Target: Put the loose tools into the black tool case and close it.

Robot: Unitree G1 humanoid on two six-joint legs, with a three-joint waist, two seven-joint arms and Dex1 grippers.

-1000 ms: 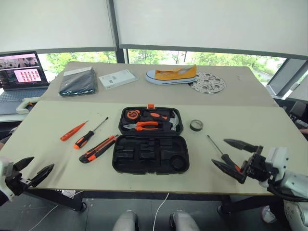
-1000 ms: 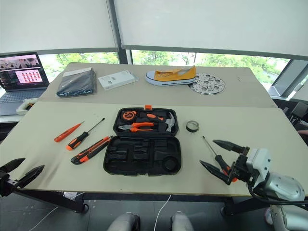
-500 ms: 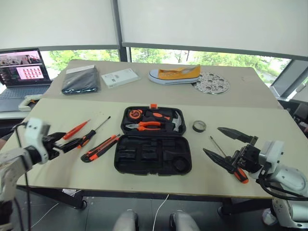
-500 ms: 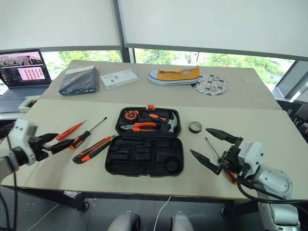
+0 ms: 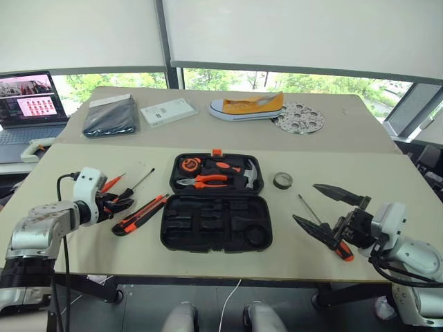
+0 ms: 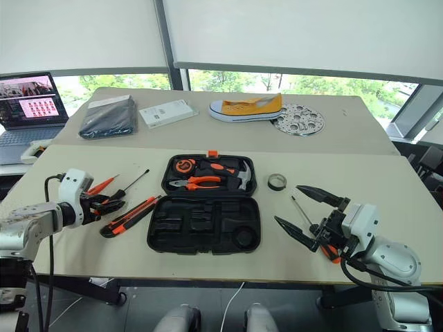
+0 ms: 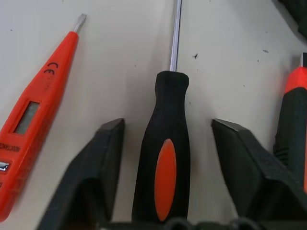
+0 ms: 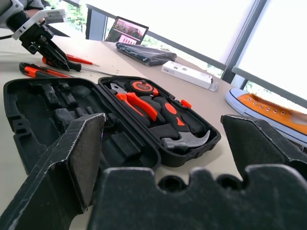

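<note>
Table (image 5: 83, 242): pale top, holding everything below.

Black tool case (image 5: 216, 221): lies open and flat at table centre, lid half toward 12 o'clock. The lid half holds the pliers (image 5: 204, 181), hammer (image 5: 250, 176) and a round orange tape measure (image 5: 189, 164). The near half shows bare moulded slots.

My right gripper (image 5: 331, 215): at about 3 to 4 o'clock from the case, fingers spread wide apart, nothing between them. It hangs over the screwdriver (image 5: 325, 228) that lies on the table on that side, orange-tipped handle toward the near edge; I cannot tell whether a finger touches it.

My left gripper (image 7: 165, 139): at 9 o'clock from the case, low on the table. Its two fingers stand apart, one either side of the handle of the black-and-orange screwdriver (image 7: 163, 158), with a gap visible on each side. Not clamped.

Utility knife (image 5: 138, 215): between the left gripper and the case, lying diagonally, near the case's 9 o'clock edge.

Slim orange screwdriver (image 7: 36, 115): just beside the straddled screwdriver, on its side away from the case, roughly parallel, apart from it.

Tape roll (image 5: 282, 180): at 2 o'clock from the case, flat on the table, apart from the case.
</note>
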